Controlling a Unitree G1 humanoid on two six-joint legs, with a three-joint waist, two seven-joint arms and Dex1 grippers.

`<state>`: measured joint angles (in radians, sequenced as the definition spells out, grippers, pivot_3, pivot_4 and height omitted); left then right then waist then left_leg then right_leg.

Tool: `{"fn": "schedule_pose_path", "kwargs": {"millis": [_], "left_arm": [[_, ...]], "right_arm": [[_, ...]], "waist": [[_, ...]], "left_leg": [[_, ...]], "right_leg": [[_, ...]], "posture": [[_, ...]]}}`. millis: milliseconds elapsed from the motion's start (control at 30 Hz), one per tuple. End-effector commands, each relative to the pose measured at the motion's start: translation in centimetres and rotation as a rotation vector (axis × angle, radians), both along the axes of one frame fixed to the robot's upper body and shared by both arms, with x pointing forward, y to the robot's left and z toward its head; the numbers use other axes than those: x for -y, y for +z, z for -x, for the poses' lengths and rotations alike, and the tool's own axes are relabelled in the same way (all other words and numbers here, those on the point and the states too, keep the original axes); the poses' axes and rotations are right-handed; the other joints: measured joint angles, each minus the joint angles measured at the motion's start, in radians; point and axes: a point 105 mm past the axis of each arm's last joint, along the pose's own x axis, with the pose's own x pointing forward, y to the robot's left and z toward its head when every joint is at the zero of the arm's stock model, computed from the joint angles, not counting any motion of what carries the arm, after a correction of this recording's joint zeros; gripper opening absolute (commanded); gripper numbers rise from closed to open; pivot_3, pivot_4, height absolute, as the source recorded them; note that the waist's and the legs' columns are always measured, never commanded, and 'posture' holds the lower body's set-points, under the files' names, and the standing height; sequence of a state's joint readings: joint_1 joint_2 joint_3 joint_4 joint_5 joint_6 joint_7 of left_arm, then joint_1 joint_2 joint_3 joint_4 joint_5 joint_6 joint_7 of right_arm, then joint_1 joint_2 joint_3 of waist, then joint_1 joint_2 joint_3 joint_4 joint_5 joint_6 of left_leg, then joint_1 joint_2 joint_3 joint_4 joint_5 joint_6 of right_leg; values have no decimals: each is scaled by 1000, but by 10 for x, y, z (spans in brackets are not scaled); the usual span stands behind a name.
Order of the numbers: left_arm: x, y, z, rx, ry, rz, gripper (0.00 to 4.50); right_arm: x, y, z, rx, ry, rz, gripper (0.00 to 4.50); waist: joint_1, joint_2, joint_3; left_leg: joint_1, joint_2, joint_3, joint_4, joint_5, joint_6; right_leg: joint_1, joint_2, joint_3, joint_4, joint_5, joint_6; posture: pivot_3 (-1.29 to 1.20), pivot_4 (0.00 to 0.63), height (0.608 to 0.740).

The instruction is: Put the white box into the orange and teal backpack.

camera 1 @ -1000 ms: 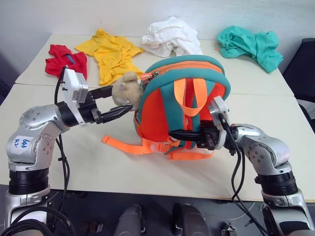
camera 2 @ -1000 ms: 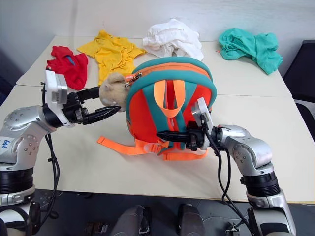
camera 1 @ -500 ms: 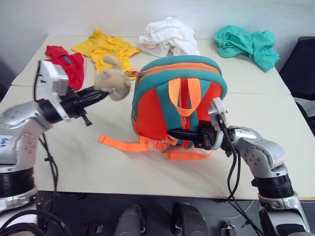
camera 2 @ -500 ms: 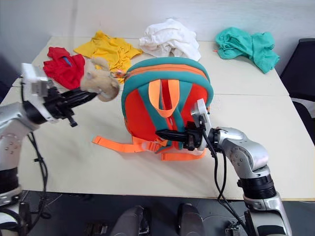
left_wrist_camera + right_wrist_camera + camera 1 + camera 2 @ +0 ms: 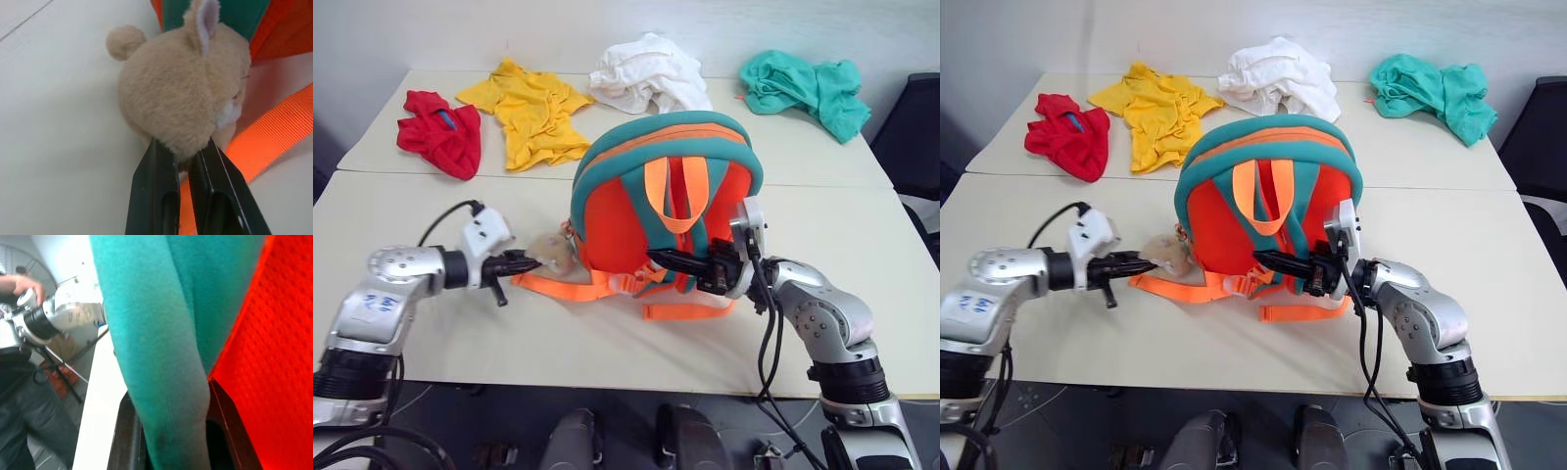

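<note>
Orange and teal backpack (image 5: 666, 196) upright, left jaws clamp one plush toy (image 5: 551, 253), right jaws clamp one teal strap (image 5: 156, 347), four garments behind.

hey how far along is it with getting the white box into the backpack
Nearly there. Done: the white box packed, most likely; the orange and teal backpack stands upright, zipped. In hand: the left gripper pinches its tan plush toy; the right gripper clamps a teal strap. Left: letting go of the toy and the strap, then drawing the arms back.

Orange and teal among bright cloths

The backpack (image 5: 656, 211) is orange with teal trim; its plush toy (image 5: 181, 98) is tan; garments are red (image 5: 440, 132), yellow (image 5: 533, 113), white (image 5: 646, 73) and teal (image 5: 803, 88).
</note>
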<state>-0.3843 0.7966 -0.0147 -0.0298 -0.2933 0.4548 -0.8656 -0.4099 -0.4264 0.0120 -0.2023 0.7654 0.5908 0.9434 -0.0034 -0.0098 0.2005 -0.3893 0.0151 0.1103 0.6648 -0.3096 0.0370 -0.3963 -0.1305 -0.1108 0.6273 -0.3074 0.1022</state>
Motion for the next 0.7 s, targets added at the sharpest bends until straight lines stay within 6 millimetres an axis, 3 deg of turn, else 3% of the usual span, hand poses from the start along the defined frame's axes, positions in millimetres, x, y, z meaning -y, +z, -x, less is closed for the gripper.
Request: {"fn": "schedule_pose_path", "kwargs": {"millis": [33,133,300,400,467,533,633,700], "left_arm": [[-2,-11,8,-29,21,27,357],[-13,7,15,5,71,145,1275],[-48,27,52,72,41,110,2798],[-60,40,83,115,-36,134,3798],[-71,37,101,92,-27,119,4351],[-79,31,116,49,-8,90,4351],[-95,13,135,13,55,-1,4370],[-100,6,141,12,78,-8,4370]], "right_arm": [[6,4,2,24,-25,-8,41],[18,-2,4,-6,-28,21,41],[54,-3,9,99,-58,156,1724],[86,-13,16,154,-93,334,2813],[112,-16,18,182,-127,409,3402],[134,-19,19,222,-157,478,3402],[166,-16,13,263,-232,488,3987],[181,-27,15,325,-216,575,4481]], "waist": [[0,0,0],[0,0,0],[0,0,0],[5,0,0],[2,0,0],[2,0,0],[-3,0,0],[-3,0,0]], "left_leg": [[0,0,0,0,0,0],[0,0,0,0,0,0],[-1,0,-2,1,0,0],[-1,0,-2,0,-1,1],[0,0,-2,1,-2,1],[1,0,-2,0,-3,1],[3,0,-1,0,-3,1],[4,1,1,0,-3,1]], "right_leg": [[0,0,0,0,0,0],[0,-1,1,0,0,0],[0,-2,1,-1,0,0],[1,-3,0,-3,0,0],[2,-4,0,-6,0,0],[4,-3,0,-7,0,0],[3,-3,1,-7,0,0],[3,-2,1,-7,0,0]], "posture": [[0,150,740],[0,150,740],[0,150,740],[0,150,740],[0,150,740],[0,150,740],[0,150,740],[0,150,740]]}}
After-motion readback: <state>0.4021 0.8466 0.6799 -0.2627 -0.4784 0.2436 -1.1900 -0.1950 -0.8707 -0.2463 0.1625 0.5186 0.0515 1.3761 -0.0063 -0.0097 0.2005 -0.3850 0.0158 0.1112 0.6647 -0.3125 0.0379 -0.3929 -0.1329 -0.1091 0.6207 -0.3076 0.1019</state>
